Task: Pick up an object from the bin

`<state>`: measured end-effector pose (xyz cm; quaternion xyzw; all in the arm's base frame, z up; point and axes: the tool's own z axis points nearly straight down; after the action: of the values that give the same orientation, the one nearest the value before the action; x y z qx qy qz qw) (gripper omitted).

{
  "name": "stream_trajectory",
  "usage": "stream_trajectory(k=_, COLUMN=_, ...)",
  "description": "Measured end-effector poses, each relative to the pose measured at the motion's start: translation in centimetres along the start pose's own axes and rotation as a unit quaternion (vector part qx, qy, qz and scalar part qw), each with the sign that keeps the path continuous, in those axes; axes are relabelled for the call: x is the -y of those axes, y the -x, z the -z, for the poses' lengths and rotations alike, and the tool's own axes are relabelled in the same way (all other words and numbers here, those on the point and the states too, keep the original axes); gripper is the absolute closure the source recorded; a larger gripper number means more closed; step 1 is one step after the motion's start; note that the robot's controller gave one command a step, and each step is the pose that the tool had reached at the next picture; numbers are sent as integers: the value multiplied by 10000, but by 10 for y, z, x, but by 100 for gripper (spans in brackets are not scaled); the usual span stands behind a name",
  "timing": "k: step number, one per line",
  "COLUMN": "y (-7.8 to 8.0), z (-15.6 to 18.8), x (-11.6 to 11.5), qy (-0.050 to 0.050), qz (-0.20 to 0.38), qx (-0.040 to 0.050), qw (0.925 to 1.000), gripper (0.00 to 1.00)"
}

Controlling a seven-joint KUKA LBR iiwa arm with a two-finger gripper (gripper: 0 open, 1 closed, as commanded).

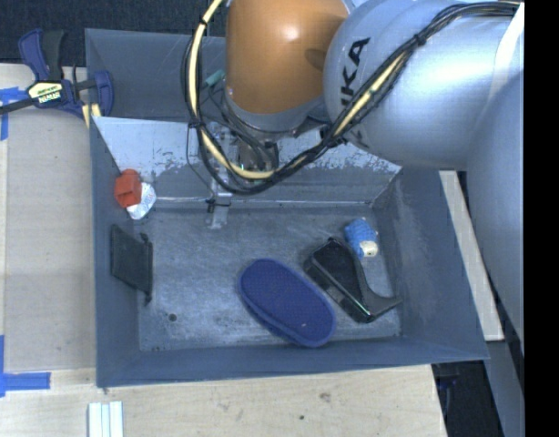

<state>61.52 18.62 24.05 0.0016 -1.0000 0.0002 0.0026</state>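
My gripper (218,211) hangs under the orange cover at the back of the bin, low over the bare floor by the back wall. Nothing shows in its grasp. A small red and silver thing (130,192) lies to its left against the left wall. A blue oval case (287,302) rests on the floor in front of the gripper, toward the bin's front edge. Both lie apart from the gripper.
A flat black block (131,259) leans at the left wall. At the right lie a black angular device (341,279) and, just behind it, a small blue cylinder with a pale end (361,238). The big arm covers the bin's back right.
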Motion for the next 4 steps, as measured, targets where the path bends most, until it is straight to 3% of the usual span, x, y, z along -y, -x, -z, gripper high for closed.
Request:
stream_trajectory(k=1, y=-4, z=-51, x=86, qy=-22, qz=401, qx=14, qw=9992, gripper=0)
stream_trajectory(k=2, y=-32, z=-169, x=143, qy=4, qz=601, qx=-5, qw=9982, gripper=0)
stream_trajectory(k=3, y=-71, z=-166, x=134, qy=-7, qz=3546, qx=69, qw=9350, gripper=0)
stream_trajectory(k=4, y=-97, z=-169, x=126, qy=-20, qz=5561, qx=82, qw=8310, gripper=0)
